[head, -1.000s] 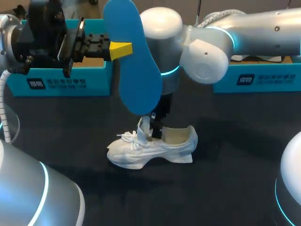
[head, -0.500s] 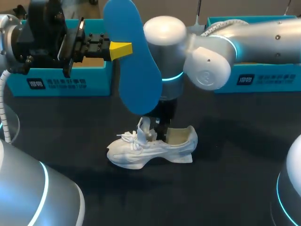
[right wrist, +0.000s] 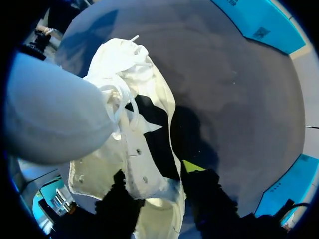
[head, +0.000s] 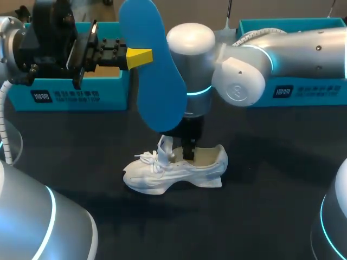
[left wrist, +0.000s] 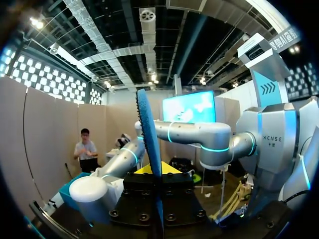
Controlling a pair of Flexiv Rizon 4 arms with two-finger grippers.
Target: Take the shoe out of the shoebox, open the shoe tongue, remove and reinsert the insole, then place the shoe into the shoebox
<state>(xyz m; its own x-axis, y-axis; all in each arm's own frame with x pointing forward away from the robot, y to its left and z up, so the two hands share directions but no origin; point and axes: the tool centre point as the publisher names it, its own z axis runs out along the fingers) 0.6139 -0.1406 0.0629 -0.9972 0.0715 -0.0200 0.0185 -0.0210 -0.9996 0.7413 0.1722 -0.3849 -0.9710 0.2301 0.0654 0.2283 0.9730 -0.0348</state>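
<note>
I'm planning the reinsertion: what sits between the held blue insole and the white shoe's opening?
The right gripper: the head view shows it down in the white shoe's opening, by the blue insole's lower end.

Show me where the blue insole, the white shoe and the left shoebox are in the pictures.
blue insole (head: 157, 76): head view, the middle of its flat face.
white shoe (head: 157, 179): head view, its side wall below the laces.
left shoebox (head: 111, 95): head view, its front wall.
</note>
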